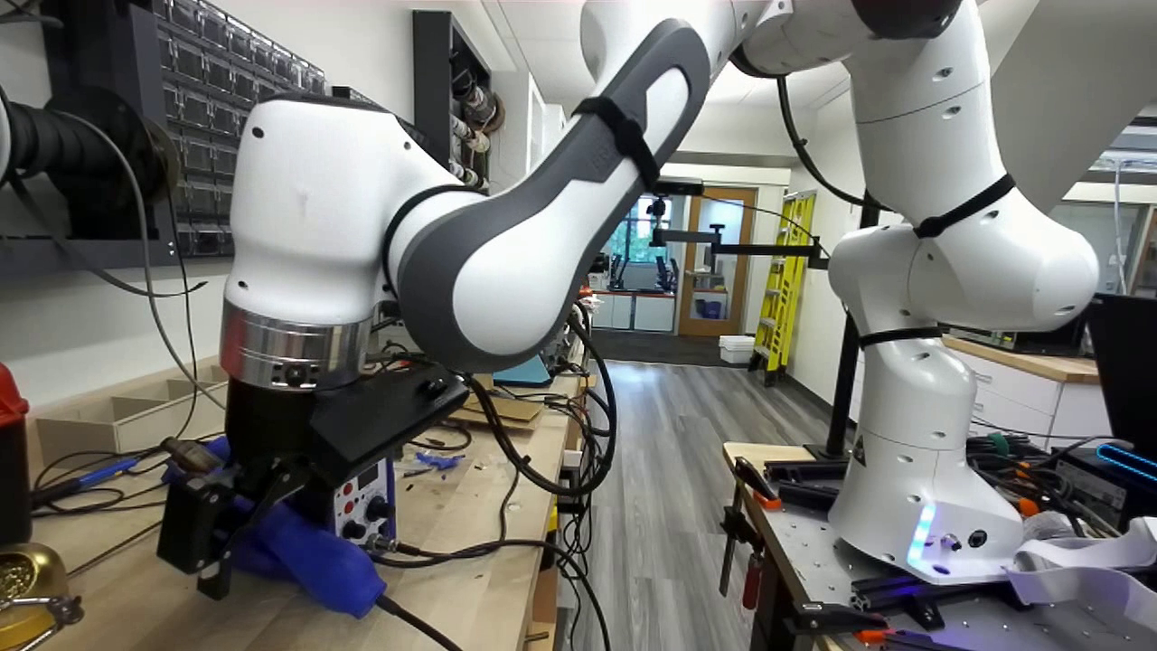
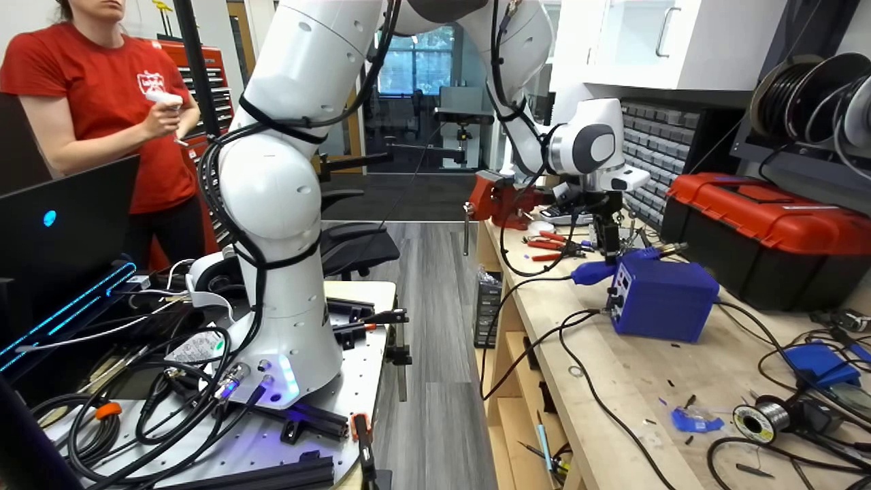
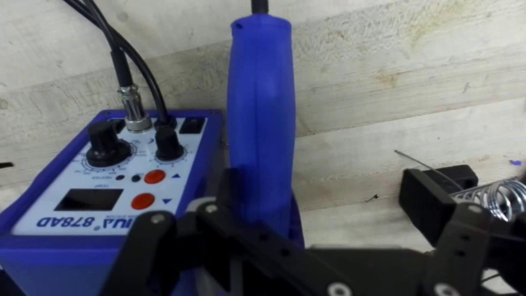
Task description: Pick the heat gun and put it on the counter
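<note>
Blue plastic first: seeing the heat gun (image 3: 261, 119) lying just beside the rework station (image 2: 663, 299), perhaps cradled there, not yet lifted nor set down on the counter (image 3: 370, 90). Running lengthwise along the station's flank, poking handle (image 2: 592, 273) and cord (image 3: 259, 6) out past the dial face (image 3: 115, 181). Lying with its long axis across the closing line of the gripper (image 3: 318, 197), so, by judgement, calling for no twist. Standing wide apart at the jaws, apparently holding nothing, with the handle between: near the station-side finger (image 3: 226, 191), well apart from the outer finger (image 3: 425, 203). Risking, on closing from here, a shove of the handle away from the station; probably wanting a slight shift toward the station first, though leaving scant room there.

Reading only from the wrist view the narrow-looking gap between handle and station; not making out, through blur, any touch of finger on plastic. Finding only in the exterior views the metal nozzle (image 1: 190, 455), pointing the opposite way from the station's dial face. Seeing in an exterior view the outer finger hanging on the handle's side away from the station; not being able to tell its depth for sure.
</note>
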Robot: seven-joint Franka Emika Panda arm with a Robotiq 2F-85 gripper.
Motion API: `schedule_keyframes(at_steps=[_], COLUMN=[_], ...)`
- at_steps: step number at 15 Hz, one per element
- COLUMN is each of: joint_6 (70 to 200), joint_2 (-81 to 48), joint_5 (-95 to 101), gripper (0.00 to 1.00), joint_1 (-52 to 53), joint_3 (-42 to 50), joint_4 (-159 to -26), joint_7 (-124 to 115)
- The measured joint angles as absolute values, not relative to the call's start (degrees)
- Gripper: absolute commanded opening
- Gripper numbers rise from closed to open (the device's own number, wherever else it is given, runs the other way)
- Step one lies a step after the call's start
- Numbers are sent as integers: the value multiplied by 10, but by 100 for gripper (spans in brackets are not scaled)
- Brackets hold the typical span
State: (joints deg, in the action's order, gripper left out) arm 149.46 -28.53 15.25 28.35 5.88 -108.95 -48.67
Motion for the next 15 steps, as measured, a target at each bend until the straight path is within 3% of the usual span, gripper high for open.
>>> schedule_keyframes(at_steps=[6,7,8,15], joint_6=[1481,1476,1473,1474], joint_2=[-309,-311,-311,-311], joint_5=[243,250,256,280], gripper=[100,75,74,29], joint_1=[308,308,308,306], joint_3=[82,82,82,83], joint_4=[-1088,-1088,-1088,-1075], joint_7=[-580,-587,-593,-622])
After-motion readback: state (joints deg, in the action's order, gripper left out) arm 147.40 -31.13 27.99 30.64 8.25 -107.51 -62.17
